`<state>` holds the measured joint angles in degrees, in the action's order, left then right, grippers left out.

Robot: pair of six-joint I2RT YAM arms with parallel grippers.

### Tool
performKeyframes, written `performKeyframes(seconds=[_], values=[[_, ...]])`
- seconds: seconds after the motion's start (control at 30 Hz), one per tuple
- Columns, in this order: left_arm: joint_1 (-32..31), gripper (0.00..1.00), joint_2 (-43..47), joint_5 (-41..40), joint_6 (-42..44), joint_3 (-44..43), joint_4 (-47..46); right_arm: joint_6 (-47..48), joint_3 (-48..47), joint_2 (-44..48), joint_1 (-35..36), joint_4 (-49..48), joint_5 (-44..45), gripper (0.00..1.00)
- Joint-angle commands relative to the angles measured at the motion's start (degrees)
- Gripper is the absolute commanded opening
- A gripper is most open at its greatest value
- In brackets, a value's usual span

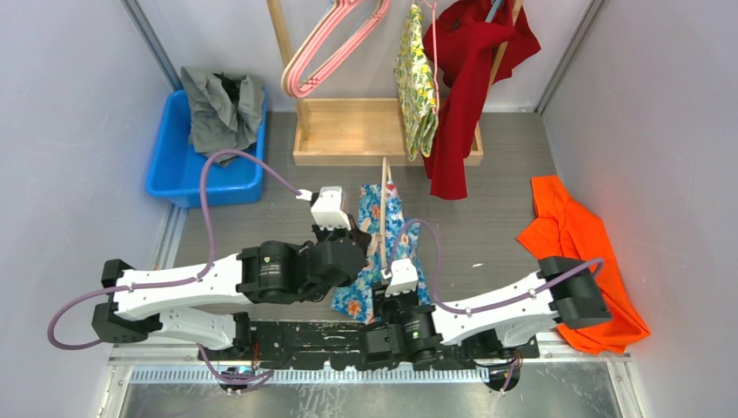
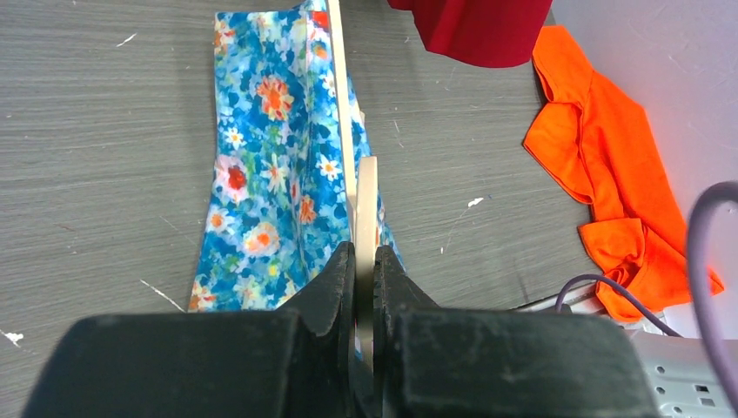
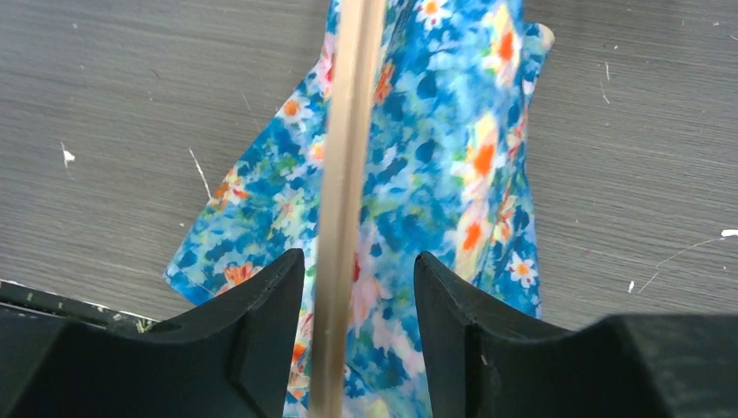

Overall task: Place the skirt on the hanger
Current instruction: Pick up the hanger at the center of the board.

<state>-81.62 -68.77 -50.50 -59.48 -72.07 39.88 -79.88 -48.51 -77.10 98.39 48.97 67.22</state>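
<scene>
The skirt [image 1: 399, 228], blue with orange and white flowers, lies crumpled on the grey table between the two arms. It also shows in the left wrist view [image 2: 261, 174] and the right wrist view [image 3: 435, 157]. A thin wooden hanger [image 1: 384, 200] stands on edge over it, running away from the arms. My left gripper [image 2: 365, 252] is shut on the flat wooden part of the hanger [image 2: 367, 200]. My right gripper [image 3: 358, 261] is open, its fingers on either side of the hanger bar [image 3: 344, 174] without touching it, the skirt beneath.
A blue bin [image 1: 165, 178] with grey clothes [image 1: 222, 104] sits back left. A wooden rack base [image 1: 365, 131] stands behind, carrying pink hangers [image 1: 326, 48], a yellow floral garment [image 1: 418, 83] and a red garment [image 1: 461, 78]. An orange garment [image 1: 583, 252] lies at right.
</scene>
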Motion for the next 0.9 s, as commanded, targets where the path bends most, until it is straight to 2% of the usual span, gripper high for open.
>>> performKeyframes(seconds=[0.0,0.13,0.33,0.43,0.63,0.87], values=[[0.5,0.00,2.1,-2.3,0.9,-3.3,-1.9,-3.9,-5.3,-5.6,0.0,3.4,0.4,0.55],[0.5,0.00,2.9,-2.6,1.0,-3.2,-1.5,-7.9,-6.5,-8.5,0.0,6.7,0.1,0.53],[0.8,0.00,4.3,-3.4,1.2,-2.2,-0.7,-10.2,-6.2,-7.3,0.1,9.6,1.2,0.22],[1.0,0.00,5.0,-3.8,1.6,-1.8,0.4,-8.3,-6.5,-5.4,0.3,10.0,2.1,0.11],[1.2,0.23,5.2,-5.2,5.0,-3.0,2.9,0.0,-5.4,2.9,0.4,6.3,1.5,0.03],[1.3,0.30,7.2,-6.7,10.9,-5.5,5.4,8.3,-4.7,19.3,0.4,5.6,0.3,0.01]])
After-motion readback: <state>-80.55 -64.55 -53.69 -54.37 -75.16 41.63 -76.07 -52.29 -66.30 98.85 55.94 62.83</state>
